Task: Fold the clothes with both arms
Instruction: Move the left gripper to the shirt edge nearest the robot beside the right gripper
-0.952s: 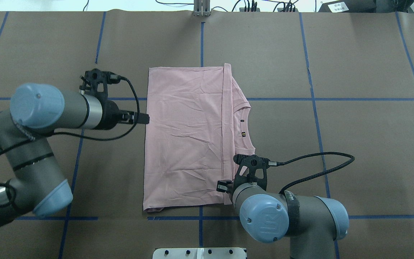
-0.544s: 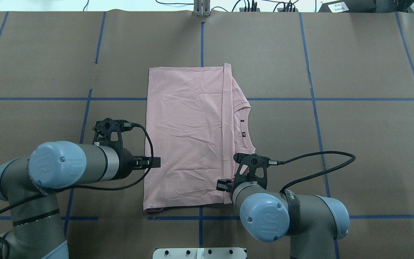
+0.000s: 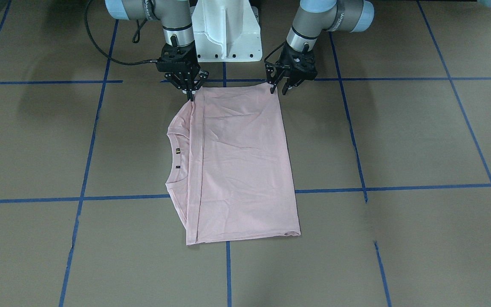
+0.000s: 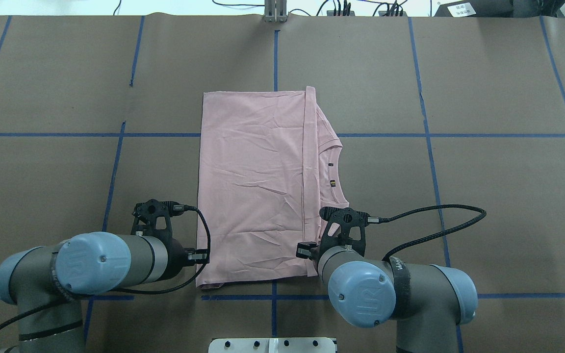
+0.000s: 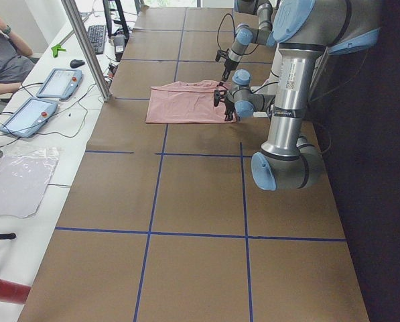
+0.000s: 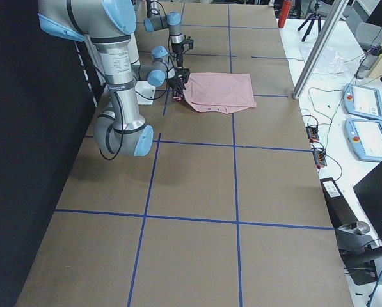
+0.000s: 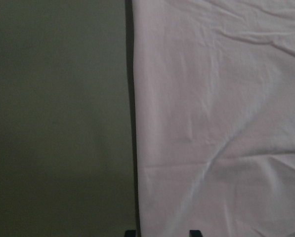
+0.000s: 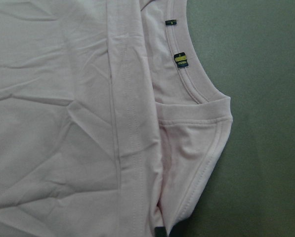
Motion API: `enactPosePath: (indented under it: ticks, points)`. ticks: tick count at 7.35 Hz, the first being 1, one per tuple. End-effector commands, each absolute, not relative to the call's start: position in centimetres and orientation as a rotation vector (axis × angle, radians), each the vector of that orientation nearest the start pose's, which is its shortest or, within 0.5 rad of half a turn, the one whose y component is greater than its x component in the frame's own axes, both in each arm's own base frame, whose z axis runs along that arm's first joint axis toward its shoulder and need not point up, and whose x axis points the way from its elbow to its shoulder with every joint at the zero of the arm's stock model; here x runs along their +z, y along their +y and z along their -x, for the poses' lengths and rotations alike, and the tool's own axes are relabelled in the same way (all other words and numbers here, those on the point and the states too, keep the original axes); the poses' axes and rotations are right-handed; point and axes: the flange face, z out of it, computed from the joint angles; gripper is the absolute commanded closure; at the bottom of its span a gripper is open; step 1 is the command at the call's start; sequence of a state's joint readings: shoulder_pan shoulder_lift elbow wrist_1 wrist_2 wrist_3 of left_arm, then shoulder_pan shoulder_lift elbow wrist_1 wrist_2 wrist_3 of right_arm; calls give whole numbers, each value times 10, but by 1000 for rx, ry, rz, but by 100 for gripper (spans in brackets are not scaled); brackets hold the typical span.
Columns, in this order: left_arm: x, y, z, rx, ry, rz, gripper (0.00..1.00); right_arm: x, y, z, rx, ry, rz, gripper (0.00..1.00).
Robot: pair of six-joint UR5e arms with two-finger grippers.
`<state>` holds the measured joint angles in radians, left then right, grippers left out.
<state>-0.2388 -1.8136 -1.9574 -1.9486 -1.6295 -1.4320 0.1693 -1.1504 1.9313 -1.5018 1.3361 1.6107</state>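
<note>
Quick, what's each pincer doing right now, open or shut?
Left pincer: open, at the T-shirt corner nearest the robot, holding nothing.
Right pincer: closed, apparently pinching the T-shirt's edge on the collar side.

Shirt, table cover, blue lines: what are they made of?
Shirt: looks like a thin, matte cotton-type knit; it shows soft creases, stitched hems and a ribbed collar. Table cover: likely brown kraft paper, flat and matte, with a sheet edge at the far side. Lines: probably blue tape, slightly uneven and broken in places.
</note>
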Motion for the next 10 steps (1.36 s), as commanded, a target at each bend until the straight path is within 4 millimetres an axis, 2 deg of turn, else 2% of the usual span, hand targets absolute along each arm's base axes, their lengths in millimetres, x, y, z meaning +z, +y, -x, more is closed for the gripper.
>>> enactPosePath:
  ticks: [1, 3, 4, 5, 10]
  points:
    - [318, -242, -519, -39, 991, -119, 53, 264, -254, 556, 296, -833, -276, 100]
    - [316, -240, -521, -35, 994, -117, 52, 264, -254, 555, 296, -831, -276, 100]
    - [317, -240, -523, -35, 993, -117, 54, 264, -254, 556, 296, -833, -276, 100]
    - [315, -239, -525, -32, 996, -115, 63, 264, -254, 556, 296, -833, -276, 100]
    - [322, -237, -532, -28, 980, -109, 56, 264, -254, 555, 296, -831, -276, 100]
